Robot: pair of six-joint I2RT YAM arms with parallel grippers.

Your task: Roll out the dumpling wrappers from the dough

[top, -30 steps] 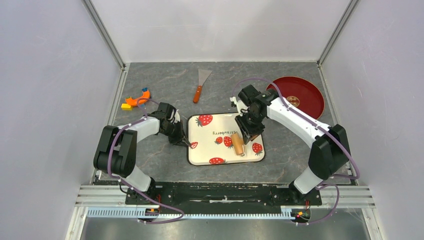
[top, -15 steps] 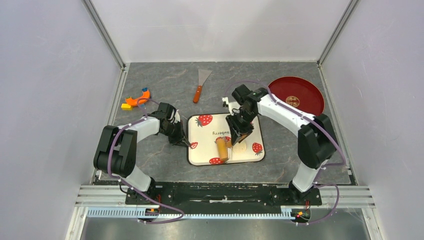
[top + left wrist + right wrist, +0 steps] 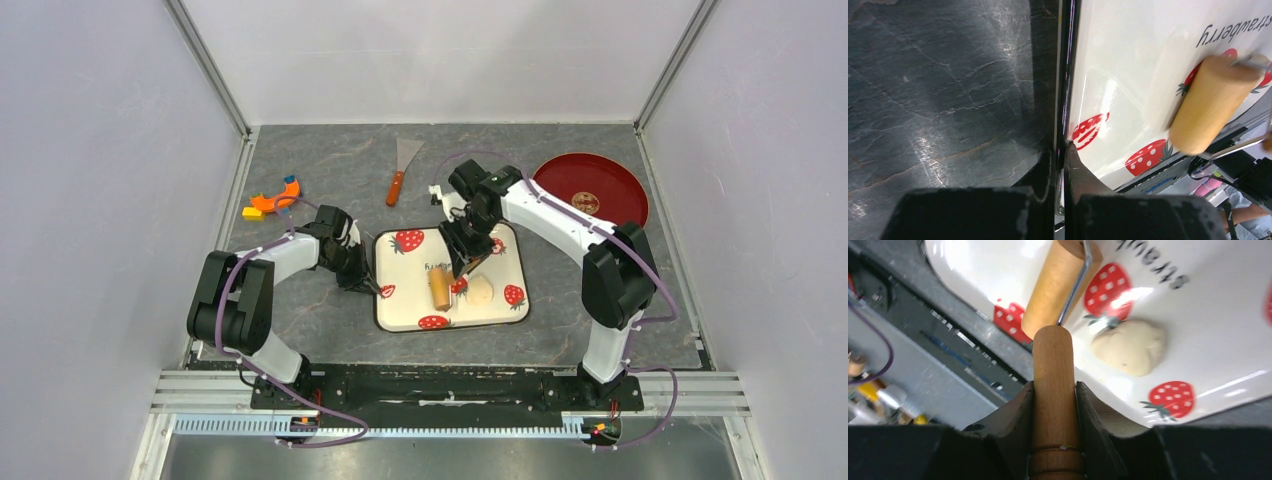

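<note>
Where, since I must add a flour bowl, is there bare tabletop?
Free: far-left stone between the orange tool and scraper; near strip between tray and arm bases. Crowded: the tray, with roller, dough, left gripper, right gripper.

We identify two units, the left arm (image 3: pixel 262 262) and the right arm (image 3: pixel 570 225). Each is built from white link shells joined by black joint housings. A purple cable (image 3: pixel 226 300) loops along each arm down to the black rail (image 3: pixel 450 385). The left hand (image 3: pixel 1061 150) and the right hand (image 3: pixel 1055 390) carry dark fingers (image 3: pixel 1083 175) with pale scuffing at the edges.
</note>
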